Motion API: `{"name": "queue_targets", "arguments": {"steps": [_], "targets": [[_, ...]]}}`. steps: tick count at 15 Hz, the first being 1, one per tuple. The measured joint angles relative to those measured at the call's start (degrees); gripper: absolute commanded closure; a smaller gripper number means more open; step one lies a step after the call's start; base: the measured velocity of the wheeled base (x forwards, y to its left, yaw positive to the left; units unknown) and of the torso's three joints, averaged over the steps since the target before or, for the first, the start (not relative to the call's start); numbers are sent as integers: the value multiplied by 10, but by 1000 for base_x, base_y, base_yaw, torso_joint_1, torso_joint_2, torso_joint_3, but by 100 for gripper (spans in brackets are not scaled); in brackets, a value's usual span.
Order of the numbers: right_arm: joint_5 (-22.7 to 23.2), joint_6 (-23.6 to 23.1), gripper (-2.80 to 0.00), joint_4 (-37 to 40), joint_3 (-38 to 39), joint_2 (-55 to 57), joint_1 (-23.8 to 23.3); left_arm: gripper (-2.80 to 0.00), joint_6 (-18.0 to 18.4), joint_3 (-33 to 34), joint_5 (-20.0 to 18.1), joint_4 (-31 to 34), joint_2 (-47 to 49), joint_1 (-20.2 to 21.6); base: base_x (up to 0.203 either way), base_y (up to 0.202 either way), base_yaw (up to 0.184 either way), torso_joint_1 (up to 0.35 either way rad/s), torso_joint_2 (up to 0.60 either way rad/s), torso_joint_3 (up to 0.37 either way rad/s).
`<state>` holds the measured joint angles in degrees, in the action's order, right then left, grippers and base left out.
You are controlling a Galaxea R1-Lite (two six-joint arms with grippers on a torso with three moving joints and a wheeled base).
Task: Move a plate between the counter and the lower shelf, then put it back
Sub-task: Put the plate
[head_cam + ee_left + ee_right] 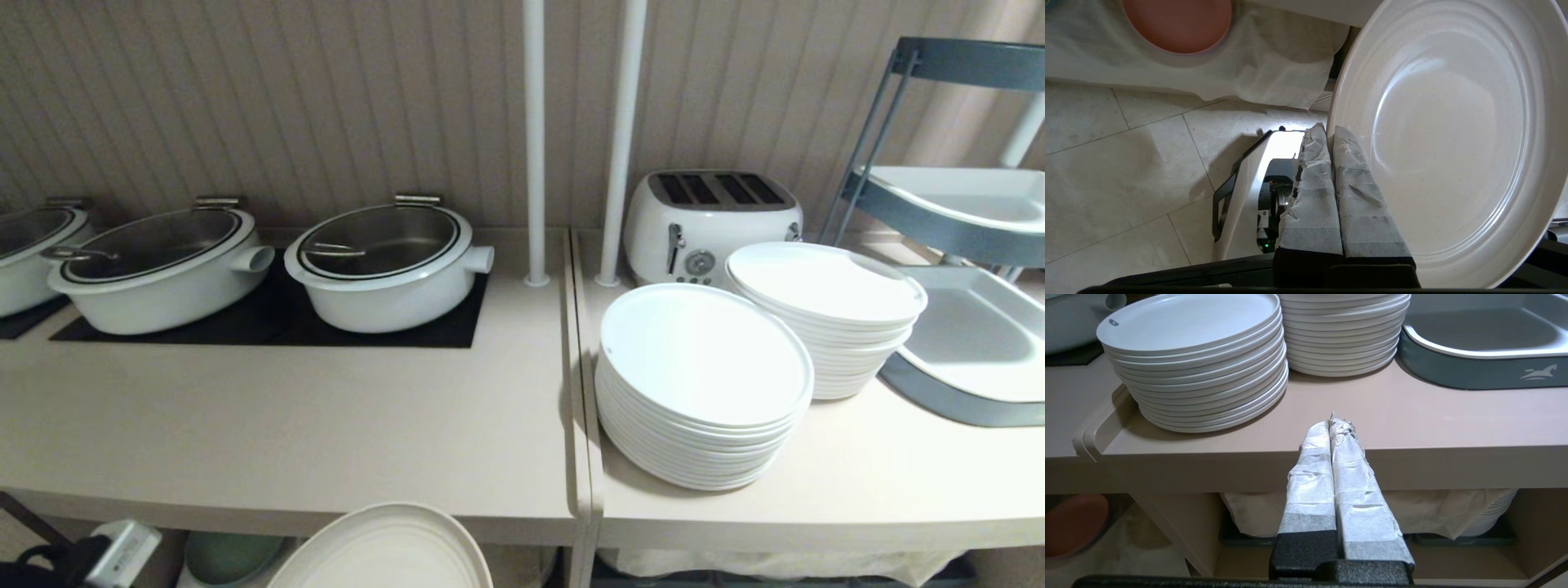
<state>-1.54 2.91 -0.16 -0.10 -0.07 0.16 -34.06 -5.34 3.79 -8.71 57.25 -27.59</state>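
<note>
Left wrist view gives me what I need: my left gripper (pixel 1329 134) has its two tape-wrapped fingers (pixel 1312 196) pressed together on the rim of the large round cream glossy plate (pixel 1453 139), one finger over the inner face and one behind the edge. I read it as a firm pinch on the near rim, with the whole disc reaching out away from the hand. Beyond the fingertips I see the pink round plate (pixel 1177 22) lying on the white gauzy cloth (pixel 1265 65) of the lower shelf, and pale floor tiles under the hand.

From the head view, the plate (pixel 384 547) shows just below and in front of the front edge of the long beige counter (pixel 286 433), near that edge's right end, face tilted up toward me. So the landing place lies up and forward of the hand. I judge the plate must clear the thick front edge before it can go down flat on the bare worktop in front of the white lidded pots (pixel 384 269).

My right gripper (pixel 1331 424) hangs idle, fingers closed on nothing, before the neighbouring beige top with its stacked white dinner plates (pixel 1196 359); the left is clearly the nearer arm.
</note>
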Motion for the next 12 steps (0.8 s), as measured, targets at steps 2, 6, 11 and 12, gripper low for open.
{"name": "queue_targets", "arguments": {"steps": [2,6,11,12], "targets": [[0,0,0,0,0,0,0,0,0,0,0,0,0,0,0,0,0,152,-287,-145],[0,0,0,0,0,0,0,0,0,0,0,0,0,0,0,0,0,100,-208,-101],[0,1,0,0,0,0,0,0,0,-3,1,0,0,0,0,0,0,4,-5,-2],[0,1,0,1,0,0,0,0,0,-3,1,0,0,0,0,0,0,0,0,0]]}}
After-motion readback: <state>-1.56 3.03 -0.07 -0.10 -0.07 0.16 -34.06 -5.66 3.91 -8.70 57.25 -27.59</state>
